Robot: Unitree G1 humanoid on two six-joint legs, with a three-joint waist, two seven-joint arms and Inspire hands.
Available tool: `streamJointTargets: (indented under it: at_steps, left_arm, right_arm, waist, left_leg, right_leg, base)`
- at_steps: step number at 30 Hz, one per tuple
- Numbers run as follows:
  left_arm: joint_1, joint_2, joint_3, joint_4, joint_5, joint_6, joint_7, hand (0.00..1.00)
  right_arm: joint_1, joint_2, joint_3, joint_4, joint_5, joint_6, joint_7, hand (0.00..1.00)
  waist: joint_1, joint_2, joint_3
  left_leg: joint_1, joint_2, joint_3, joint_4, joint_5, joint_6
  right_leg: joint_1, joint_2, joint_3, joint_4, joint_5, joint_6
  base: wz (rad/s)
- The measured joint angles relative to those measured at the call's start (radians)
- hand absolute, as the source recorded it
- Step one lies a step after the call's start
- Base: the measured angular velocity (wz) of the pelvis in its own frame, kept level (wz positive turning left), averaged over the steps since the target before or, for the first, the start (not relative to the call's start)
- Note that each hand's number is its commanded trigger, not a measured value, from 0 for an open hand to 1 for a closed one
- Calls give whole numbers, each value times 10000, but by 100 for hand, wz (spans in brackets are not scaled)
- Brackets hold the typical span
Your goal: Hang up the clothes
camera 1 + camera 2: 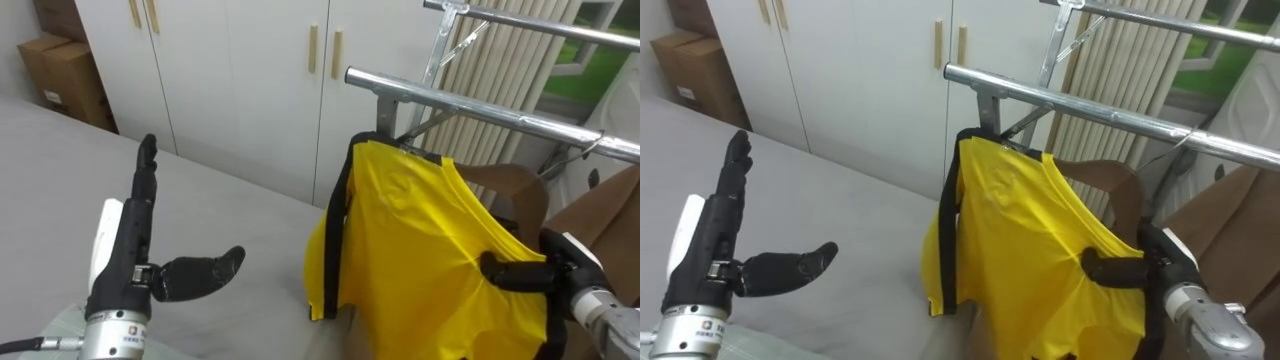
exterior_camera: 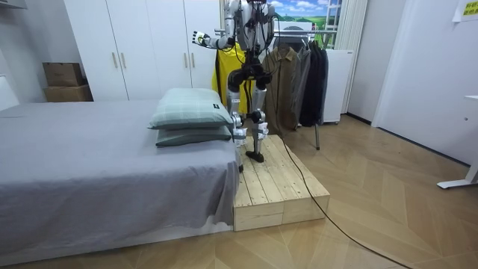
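Left hand [image 1: 127,250] spread open, holding nothing; right hand [image 1: 522,272] pinches the yellow shirt [image 1: 410,250] hanging from the metal rail [image 1: 480,108]

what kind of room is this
Most likely a bedroom: a grey bed with pillows, white wardrobe doors along the wall, and a metal clothes rack bearing dark jackets, a yellow shirt beside them.

Metal clothes rail [image 1: 470,105], yellow shirt [image 1: 420,240] just under its end, brown garment [image 1: 515,185] beside, grey bed [image 1: 250,220], two stacked pillows [image 2: 190,112]
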Motion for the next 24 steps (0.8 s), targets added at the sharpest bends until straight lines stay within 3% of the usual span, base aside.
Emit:
streamJointTargets:
  at_steps: [20,21,22,23,24]
  left_arm:
    - [0,0,0,0,2,4,-26,0]
    - [0,0,0,0,2,4,-26,0]
    - [0,0,0,0,1,4,-28,0]
    - [0,0,0,0,2,4,-28,0]
    - [0,0,0,0,2,5,-29,0]
  right_arm:
    - [0,0,0,-2,-43,9,-23,100]
    - [0,0,0,-2,-43,11,-24,80]
    - [0,0,0,-3,-43,12,-24,53]
    - [0,0,0,-3,-43,13,-25,4]
    - [0,0,0,-2,-43,14,-25,0]
  waist:
    - [0,2,-2]
    - [0,2,-2]
    - [0,2,-2]
    - [0,2,-2]
    - [0,3,-2]
  left_leg:
    - [7,0,1,0,0,0]
    - [8,0,1,1,0,0]
    - [8,0,1,0,0,0]
    - [8,0,1,0,0,0]
    - [8,1,1,1,0,0]
  right_leg:
    - [1,1,-6,13,0,0]
    - [1,1,-7,14,0,0]
    - [1,1,-8,15,0,0]
    - [1,1,-8,15,0,0]
    - [1,1,-8,15,0,0]
  base:
    - [0]
    - [0]
    - [0]
    - [0]
    - [0]
